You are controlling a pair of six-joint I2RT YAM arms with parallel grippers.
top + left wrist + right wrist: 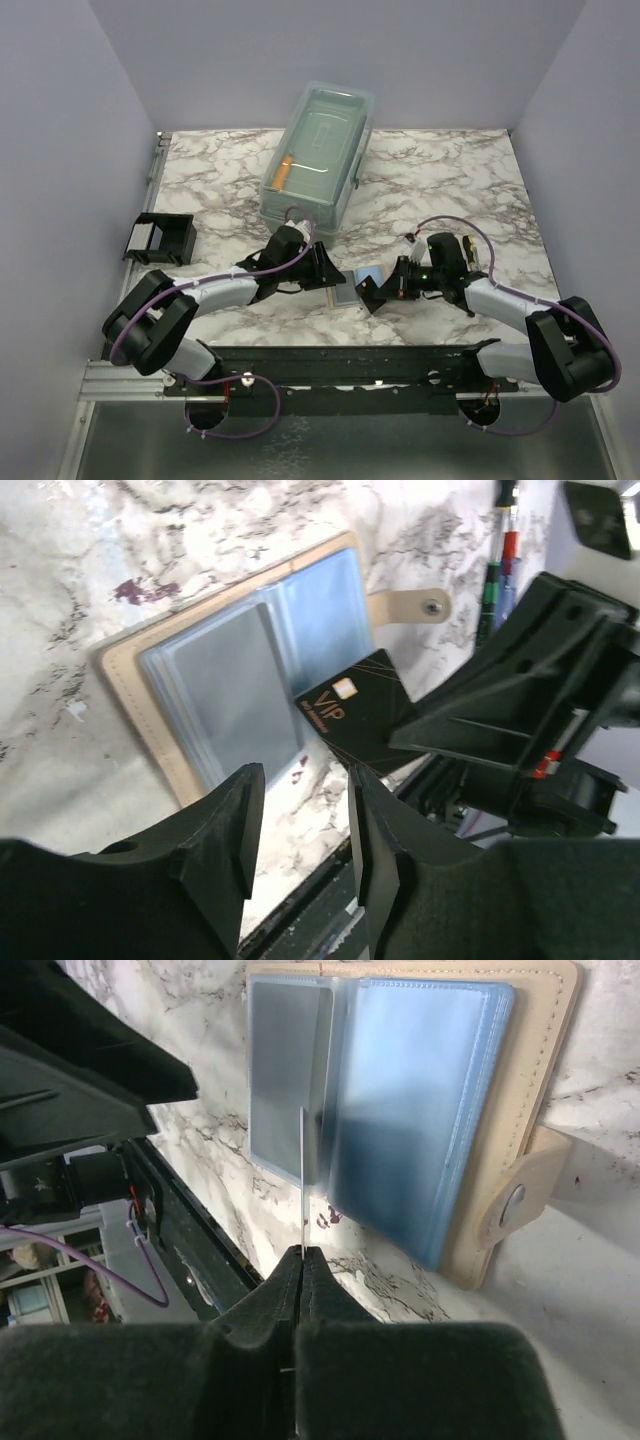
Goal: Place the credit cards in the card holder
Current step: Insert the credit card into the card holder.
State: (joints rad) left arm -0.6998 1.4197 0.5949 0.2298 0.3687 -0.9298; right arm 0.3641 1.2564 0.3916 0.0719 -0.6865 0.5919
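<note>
**Open tan card holder and held card, seen from the top and both wrist views.** The card holder is laid open close to the near edge of the marble-patterned tabletop, between the two grippers. Bare surface is seen to its right. A clear lidded box is set on its far side, and a black rack at the left edge, well apart from it.

The holder is shown as a tan stitched cover lined with clear, glossy plastic sleeves. A tab with a metal snap projects from one side.

The dark grey card is thin, flat and rectangular, and is printed "VIP" in gold. It is pinched in the right gripper, whose jaws are pressed tight upon it. From the right wrist it is seen edge-on as a fine line, with its free edge at the sleeves near the holder's fold. Whether it has entered a sleeve cannot be told.

The left gripper is held at the holder's left side, its jaws parted with nothing between them. Both arms are bent inward, and their forearms are kept low over the tabletop.
</note>
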